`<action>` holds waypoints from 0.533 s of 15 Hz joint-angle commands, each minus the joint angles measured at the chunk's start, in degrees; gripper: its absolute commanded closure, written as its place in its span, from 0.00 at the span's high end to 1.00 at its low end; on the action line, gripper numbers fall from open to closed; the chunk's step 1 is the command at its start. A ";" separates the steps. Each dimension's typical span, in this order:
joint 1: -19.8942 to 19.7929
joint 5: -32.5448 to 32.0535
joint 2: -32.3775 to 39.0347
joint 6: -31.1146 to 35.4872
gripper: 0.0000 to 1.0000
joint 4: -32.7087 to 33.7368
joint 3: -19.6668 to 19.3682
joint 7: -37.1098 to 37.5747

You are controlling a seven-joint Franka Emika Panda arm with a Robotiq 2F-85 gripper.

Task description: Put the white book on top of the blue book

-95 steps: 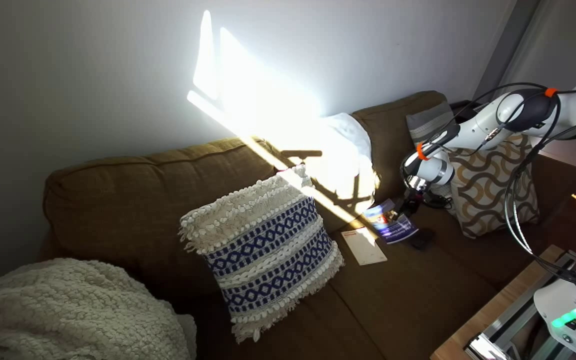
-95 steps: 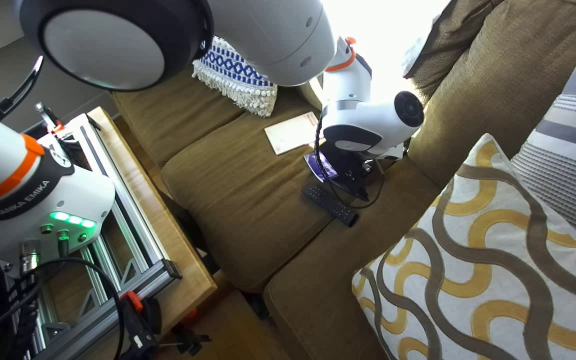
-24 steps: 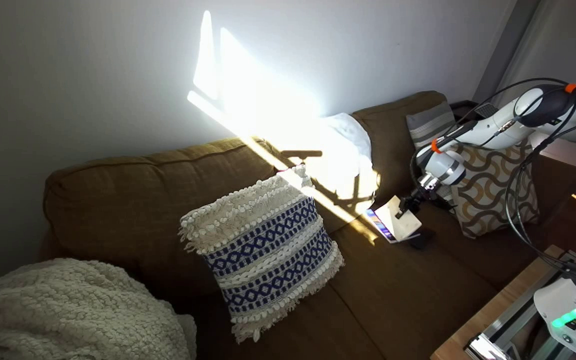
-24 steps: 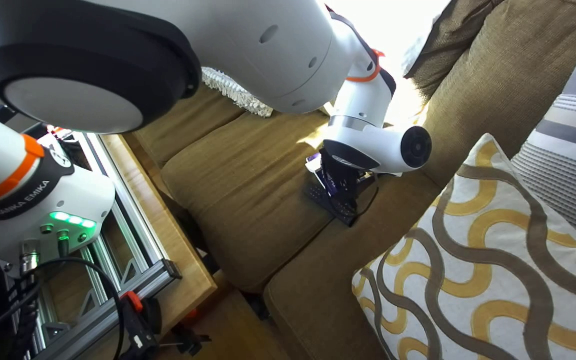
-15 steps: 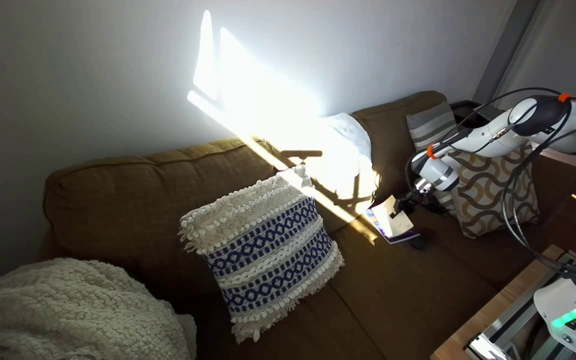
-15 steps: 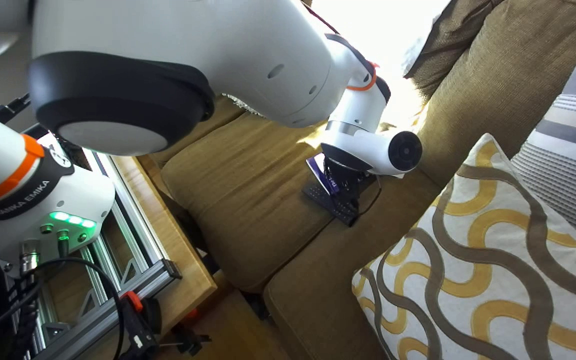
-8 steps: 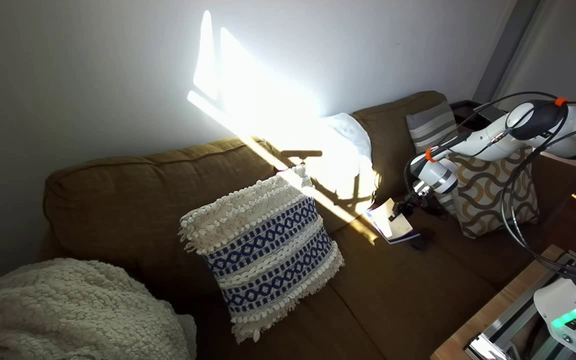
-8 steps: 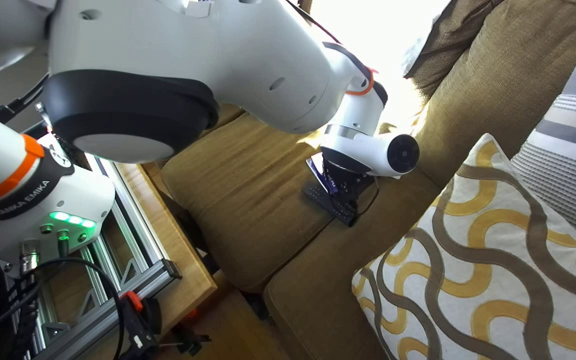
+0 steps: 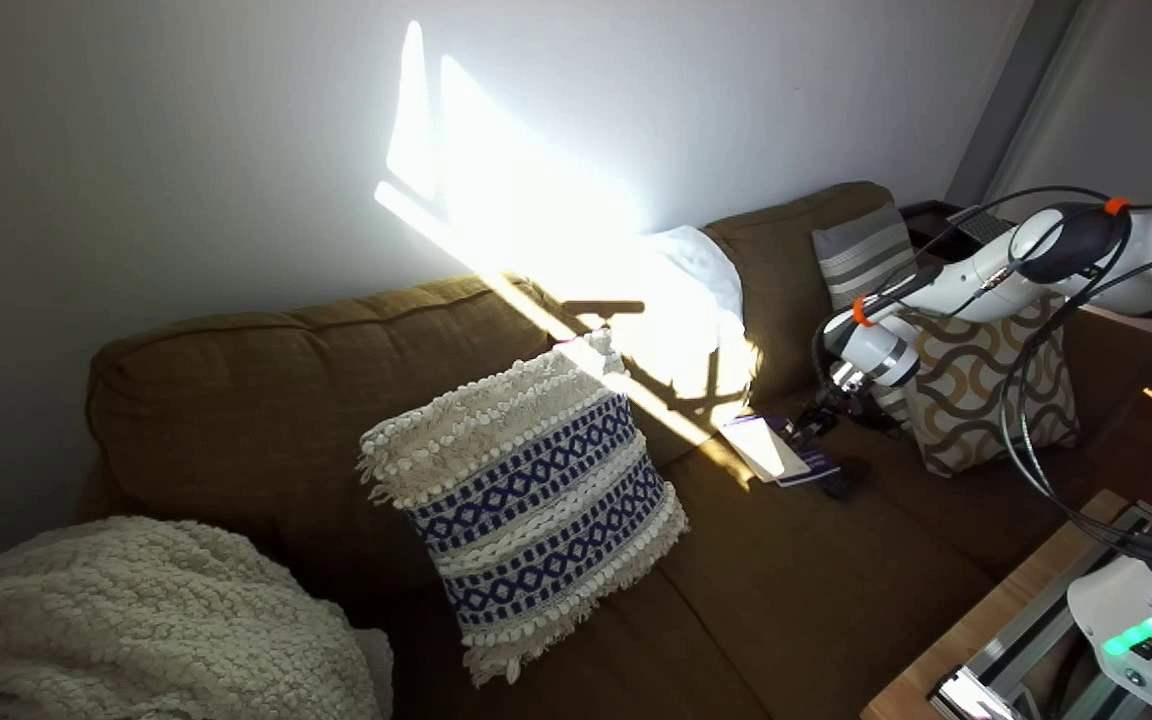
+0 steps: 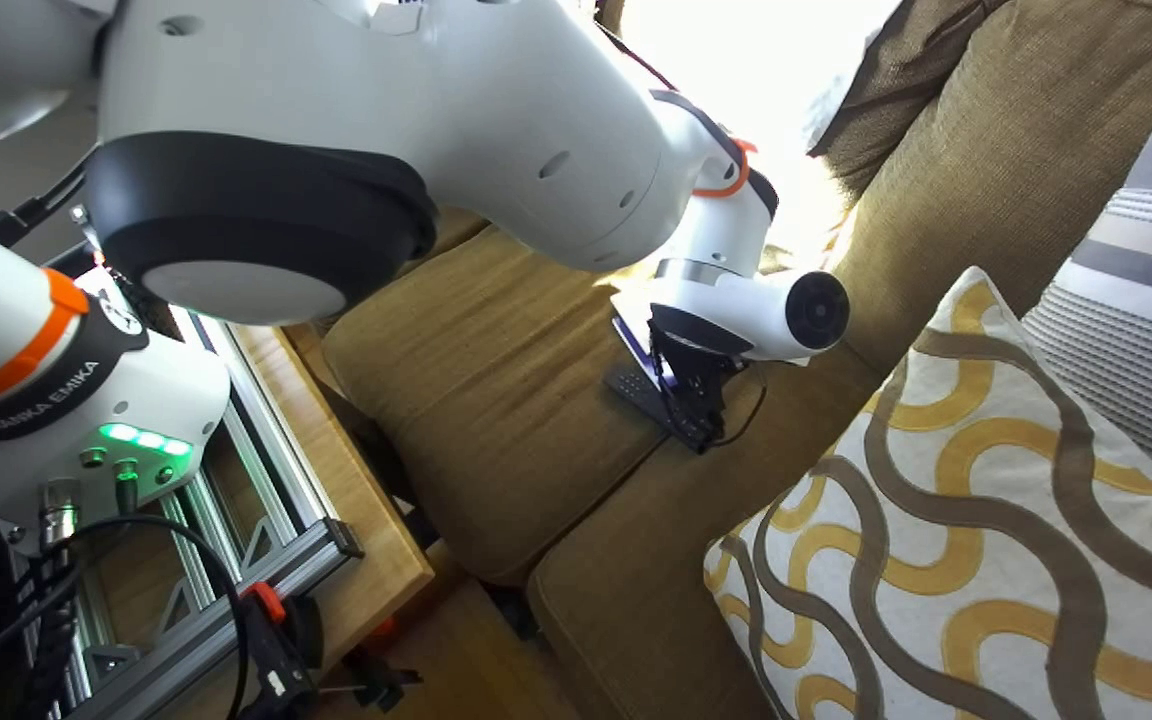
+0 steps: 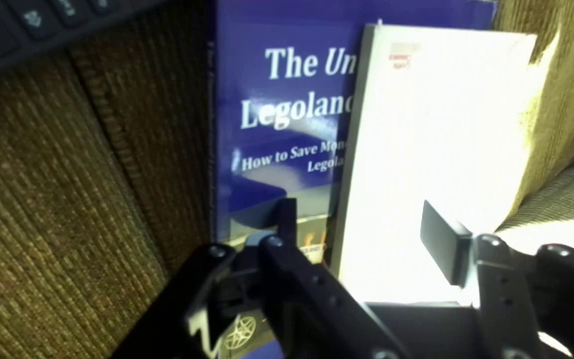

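Note:
The white book (image 9: 764, 447) lies on top of the blue book (image 9: 818, 466), shifted toward the knit pillow. In the wrist view the white book (image 11: 431, 149) covers the right part of the blue book (image 11: 277, 89), whose title side shows at left. My gripper (image 11: 366, 234) is open, with one finger over the blue cover and one over the white book; nothing is held between them. In an exterior view the gripper (image 9: 808, 425) is just above the books. In an exterior view the arm hides most of the books; a blue book edge (image 10: 642, 348) shows.
A black remote (image 10: 636, 395) lies by the blue book, also in the wrist view (image 11: 43, 22). A blue-and-white knit pillow (image 9: 536, 510), a swirl-patterned pillow (image 10: 936, 540) and a sunlit white cushion (image 9: 706, 270) rest on the brown sofa (image 10: 476, 400).
Earlier the white book lay beside the blue one, then was held tilted over it. Now the gripper has opened and the white book has dropped flat, toward the knit pillow.

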 commanded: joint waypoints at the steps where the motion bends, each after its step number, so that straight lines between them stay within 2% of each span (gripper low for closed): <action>1: 1.02 -1.90 -0.22 -1.43 0.97 1.13 -2.02 2.85; 6: 0.45 -1.69 -3.71 -1.12 1.00 -2.06 -1.54 4.44; 8: 0.52 -0.65 -7.37 -0.56 1.00 -5.68 -1.60 4.76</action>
